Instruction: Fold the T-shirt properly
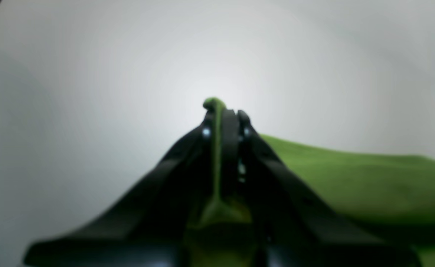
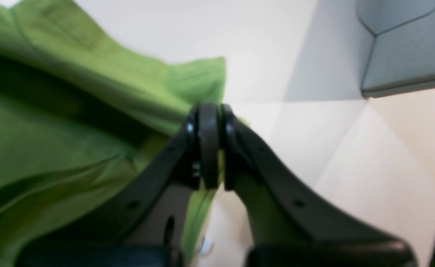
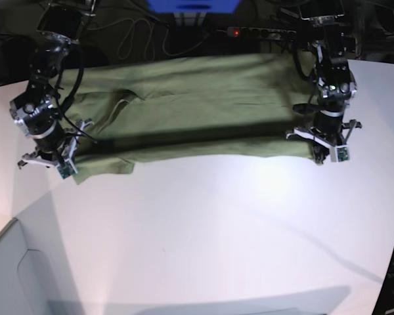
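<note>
Green T-shirt btwn end effectors, both clamped

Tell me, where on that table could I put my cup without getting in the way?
The wide white stretch of table in front of the T-shirt is bare. The far strip is crowded: the shirt spans it, with the left gripper and right gripper clamped on its near corners.
</note>
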Controlling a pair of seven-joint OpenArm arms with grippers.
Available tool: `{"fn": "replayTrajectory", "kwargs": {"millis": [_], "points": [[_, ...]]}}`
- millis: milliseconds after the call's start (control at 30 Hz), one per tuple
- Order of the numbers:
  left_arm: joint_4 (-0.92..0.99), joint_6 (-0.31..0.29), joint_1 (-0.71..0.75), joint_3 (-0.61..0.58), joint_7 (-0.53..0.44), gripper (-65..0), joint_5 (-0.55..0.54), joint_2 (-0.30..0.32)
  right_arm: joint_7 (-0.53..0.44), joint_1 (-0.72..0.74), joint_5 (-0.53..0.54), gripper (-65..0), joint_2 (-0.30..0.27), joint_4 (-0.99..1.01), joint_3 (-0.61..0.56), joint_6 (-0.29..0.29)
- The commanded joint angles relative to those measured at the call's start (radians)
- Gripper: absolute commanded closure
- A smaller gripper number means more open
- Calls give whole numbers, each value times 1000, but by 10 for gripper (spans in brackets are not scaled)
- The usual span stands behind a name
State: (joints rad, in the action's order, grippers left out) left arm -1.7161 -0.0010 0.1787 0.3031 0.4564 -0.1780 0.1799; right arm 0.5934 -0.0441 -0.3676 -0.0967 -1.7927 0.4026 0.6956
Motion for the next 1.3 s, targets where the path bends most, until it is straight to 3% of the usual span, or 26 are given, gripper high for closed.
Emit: {"fn": "replayTrajectory", "kwargs": {"millis": [0,533,1267], "points": [[-29,2,2,3,-28,0,-1,8,-16,-7,3,-1,-10,-28,6,3],[-32,2,92,44,-29,0,-1,8,-26,-182,3,-1,-10,-121,5,3],[-8,2,118,38,-29,0,-1,-6,-28,-279,5,-1,-8,-111,2,3]]}}
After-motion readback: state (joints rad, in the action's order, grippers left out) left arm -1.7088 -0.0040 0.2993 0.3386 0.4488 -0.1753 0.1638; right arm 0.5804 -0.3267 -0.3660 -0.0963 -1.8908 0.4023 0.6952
